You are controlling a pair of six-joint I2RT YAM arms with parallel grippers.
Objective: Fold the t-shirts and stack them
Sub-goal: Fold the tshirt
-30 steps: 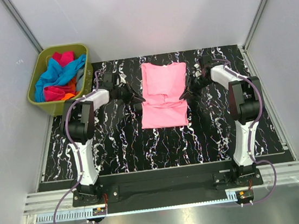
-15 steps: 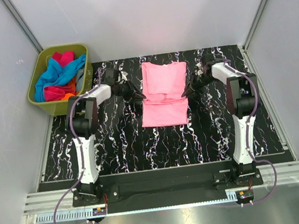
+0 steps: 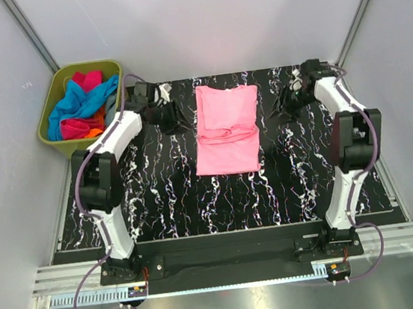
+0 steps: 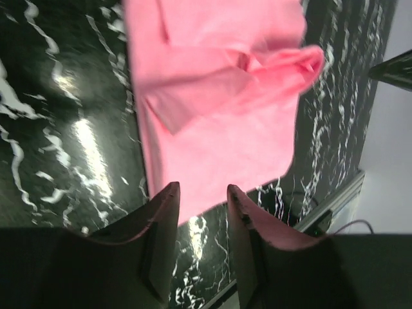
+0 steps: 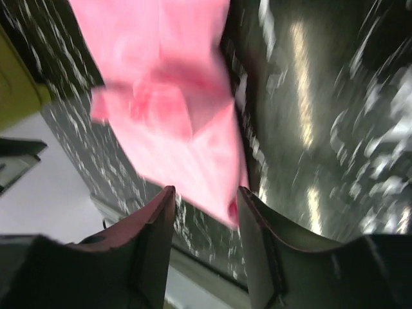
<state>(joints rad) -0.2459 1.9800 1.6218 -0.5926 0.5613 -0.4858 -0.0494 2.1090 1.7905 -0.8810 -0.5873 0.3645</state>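
One light pink t-shirt lay partly folded at the centre of the black marbled table, its sleeves turned in across the middle. Two claws flanked it in the upper half of the overhead view, neither touching it: the left claw near its left edge and the right claw near its right. Both wrist views showed the fingers spread apart, gripping nothing. One green bin at the upper left held a heap of other shirts, blue, magenta, orange and grey; their number could not be told.
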